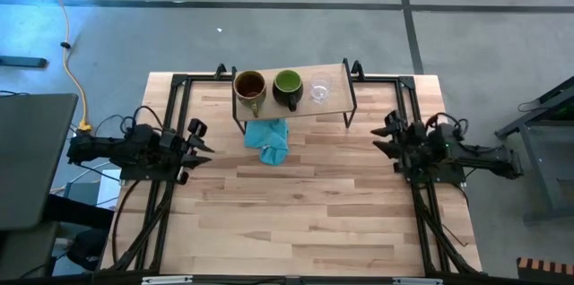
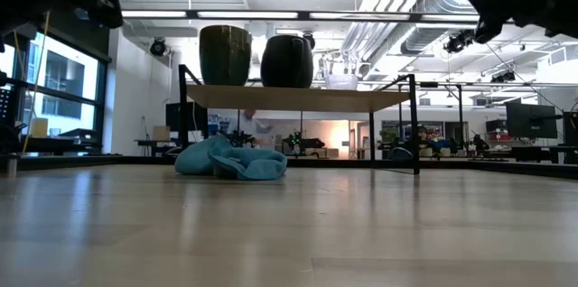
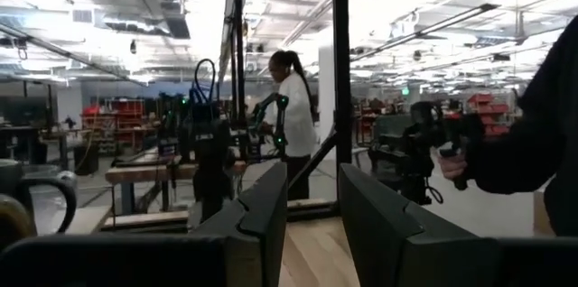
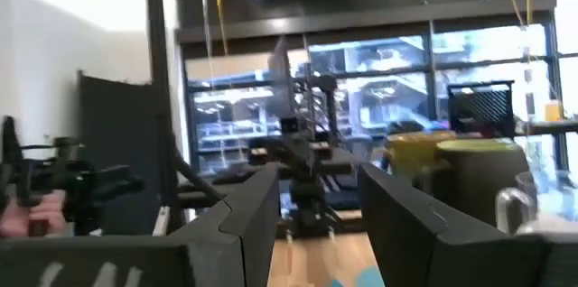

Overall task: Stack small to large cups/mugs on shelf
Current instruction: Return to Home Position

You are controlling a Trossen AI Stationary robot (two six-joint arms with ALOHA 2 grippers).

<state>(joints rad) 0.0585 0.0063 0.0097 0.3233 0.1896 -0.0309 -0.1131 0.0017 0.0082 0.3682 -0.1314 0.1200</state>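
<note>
**A:** What is the robot needing to get right at this point?

**B:** All three cups are still side by side, so what is left is stacking them. Each arm is best brought in above the shelf from its own side of the bench (image 1: 305, 218) and held level. That way nothing is swinging toward the shelf legs or dragging the cloth.

**A:** How are the arms sitting?

**B:** The left end effector (image 1: 203, 147) is hovering above the bench's left side, pointing inward. Its fingers (image 3: 262, 224) are standing slightly apart and gripping nothing. The right end effector (image 1: 380, 139) is mirroring it on the right side, with its fingers (image 4: 244, 219) parted a little wider and also empty. Both are well apart from the shelf.

**A:** And beyond them?

**B:** A teal cloth (image 1: 270, 139) is lying on the bench between the arms, just in front of the shelf and partly under its front edge. Farther back, the shelf (image 1: 336, 106) is standing near the bench's far edge. It is carrying an upright row: the brown mug (image 1: 248, 85) on the left, the green mug (image 1: 287, 83) beside it, and the glass cup (image 1: 320, 88) on the right. Past the bench, a person (image 3: 291, 115) is standing in the room.
</note>
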